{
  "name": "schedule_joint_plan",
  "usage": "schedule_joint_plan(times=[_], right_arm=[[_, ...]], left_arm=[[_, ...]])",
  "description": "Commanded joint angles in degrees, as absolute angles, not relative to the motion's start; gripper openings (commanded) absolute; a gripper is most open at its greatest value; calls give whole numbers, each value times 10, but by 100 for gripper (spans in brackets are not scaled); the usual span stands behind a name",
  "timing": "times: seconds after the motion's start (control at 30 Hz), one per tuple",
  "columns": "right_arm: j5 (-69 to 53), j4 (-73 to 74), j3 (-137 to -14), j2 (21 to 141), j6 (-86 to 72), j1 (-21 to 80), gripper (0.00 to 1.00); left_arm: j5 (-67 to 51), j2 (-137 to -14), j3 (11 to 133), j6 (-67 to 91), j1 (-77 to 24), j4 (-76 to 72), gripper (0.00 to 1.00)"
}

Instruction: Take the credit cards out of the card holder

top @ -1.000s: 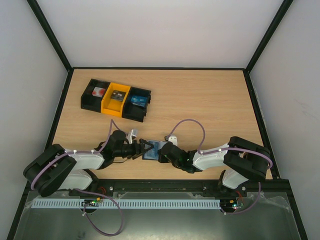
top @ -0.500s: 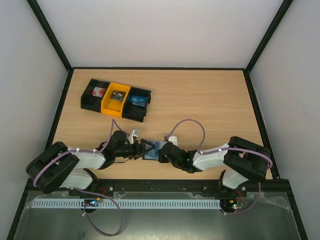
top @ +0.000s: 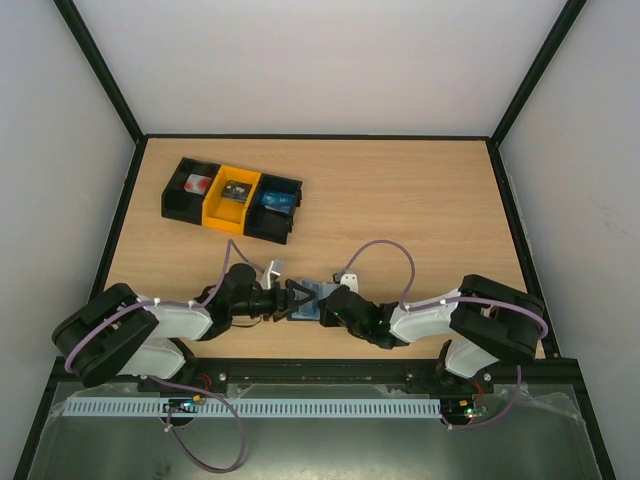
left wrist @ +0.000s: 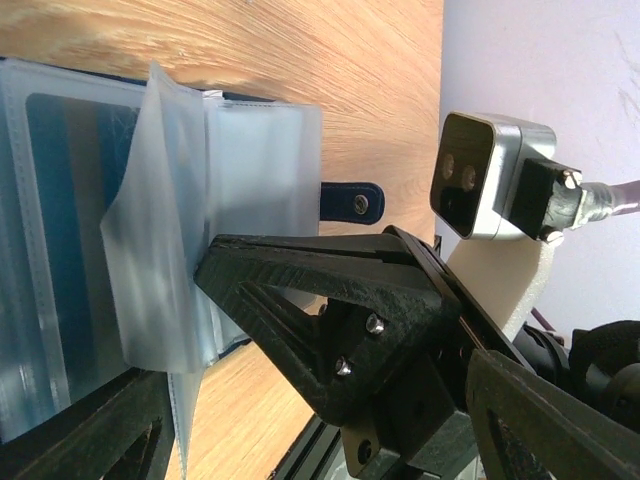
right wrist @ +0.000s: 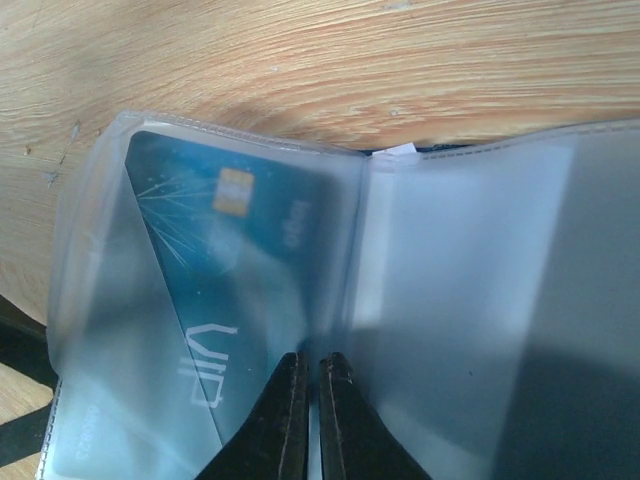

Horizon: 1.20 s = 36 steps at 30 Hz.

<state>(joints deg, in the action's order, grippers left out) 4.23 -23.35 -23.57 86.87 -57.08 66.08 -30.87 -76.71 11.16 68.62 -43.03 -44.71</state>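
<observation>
At the near edge of the counter [top: 420,200], my right tool [right wrist: 308,368], tips pinched together, presses the open holder's [right wrist: 470,300] fold, apparently pinning it, while my left tool [left wrist: 175,340] gapes around a clear leaf [left wrist: 160,230]; blue card [right wrist: 230,265] not yet out.

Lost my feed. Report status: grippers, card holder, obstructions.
Left gripper open at card holder edge. Right gripper shut, tips on its clear sleeve. Blue card inside sleeve, not out. Nothing seen blocking.

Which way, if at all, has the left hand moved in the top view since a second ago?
Yes: the left hand has crept slightly right, away from the fixed yellow bin and further over the card holder.
</observation>
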Motion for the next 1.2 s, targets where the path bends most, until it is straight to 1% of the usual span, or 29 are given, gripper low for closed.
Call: schedule_joint_plan(times=[0.0, 0.23, 0.43, 0.57, 0.7, 0.8, 1.03, 1.17], right_arm=[[64, -227, -215, 856, -577, 660, 5], [76, -259, -192, 842, -589, 661, 7], [81, -284, -170, 816, -591, 661, 12], [99, -291, -147, 784, -601, 661, 13], [133, -277, -121, 710, -615, 661, 16], [180, -226, -116, 644, -621, 661, 18], [249, -138, -83, 466, -635, 661, 18], [264, -109, -66, 398, -644, 661, 18]], left_arm=[[-305, -763, 121, 693, -440, -476, 80], [-296, -778, 126, 710, -457, -513, 80], [-285, -789, 140, 715, -470, -530, 80], [-281, -805, 152, 721, -480, -541, 79], [-280, -836, 175, 724, -495, -548, 79], [-280, -863, 191, 729, -506, -564, 79], [-287, -918, 226, 739, -524, -607, 77], [-284, -925, 222, 739, -524, -612, 76]])
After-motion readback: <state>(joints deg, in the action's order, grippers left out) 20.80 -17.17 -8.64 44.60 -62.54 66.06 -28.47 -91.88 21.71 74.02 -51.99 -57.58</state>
